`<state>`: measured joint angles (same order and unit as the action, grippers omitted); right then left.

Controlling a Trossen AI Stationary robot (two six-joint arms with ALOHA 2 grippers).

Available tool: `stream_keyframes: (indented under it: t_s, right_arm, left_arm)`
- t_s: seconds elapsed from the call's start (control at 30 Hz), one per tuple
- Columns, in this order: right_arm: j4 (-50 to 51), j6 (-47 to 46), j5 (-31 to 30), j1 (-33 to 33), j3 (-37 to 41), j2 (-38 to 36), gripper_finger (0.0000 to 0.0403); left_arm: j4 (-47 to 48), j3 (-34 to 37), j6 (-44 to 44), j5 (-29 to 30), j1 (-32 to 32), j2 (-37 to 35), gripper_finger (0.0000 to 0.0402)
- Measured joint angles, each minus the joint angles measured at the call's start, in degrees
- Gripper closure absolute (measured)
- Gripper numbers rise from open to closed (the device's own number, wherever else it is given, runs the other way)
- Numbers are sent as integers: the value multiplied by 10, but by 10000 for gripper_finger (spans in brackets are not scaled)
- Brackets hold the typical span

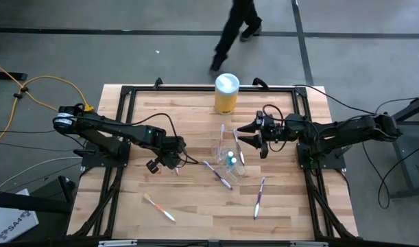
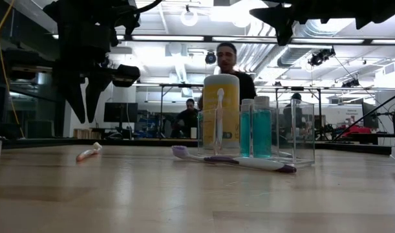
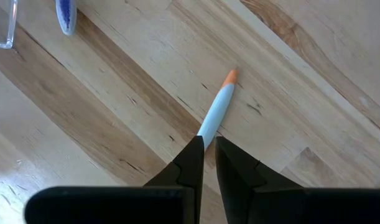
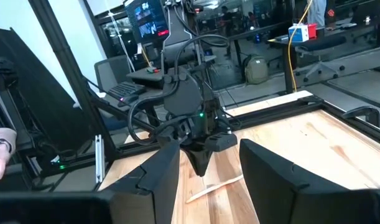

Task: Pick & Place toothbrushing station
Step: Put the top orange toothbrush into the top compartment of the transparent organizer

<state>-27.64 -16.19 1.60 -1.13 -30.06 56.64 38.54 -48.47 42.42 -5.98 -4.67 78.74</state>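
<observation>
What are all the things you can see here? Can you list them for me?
Table: one, light wood, under everything.
Canister: one, yellow with a white lid, middle of the far edge.
Clear cup: one, see-through, middle of the table.
Clear box: one, see-through, beside the cup.
Blue bottles: two, blue-green with white caps, by the box.
Toothbrushes: about six; purple, pink, orange and white; one stands in the cup, the rest lie around it.
People: at least two, dark clothes, beyond the table.
Left gripper: one, black, over a toothbrush.
Right gripper: one, black, open, near the cup.
</observation>
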Motion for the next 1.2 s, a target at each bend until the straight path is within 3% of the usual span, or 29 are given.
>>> stream_keyframes:
  t_s: [1.2]
  right_arm:
    - [5,-2,16,0,0,0,243]
  left_arm:
    - [6,0,2,-32,0,0,364]
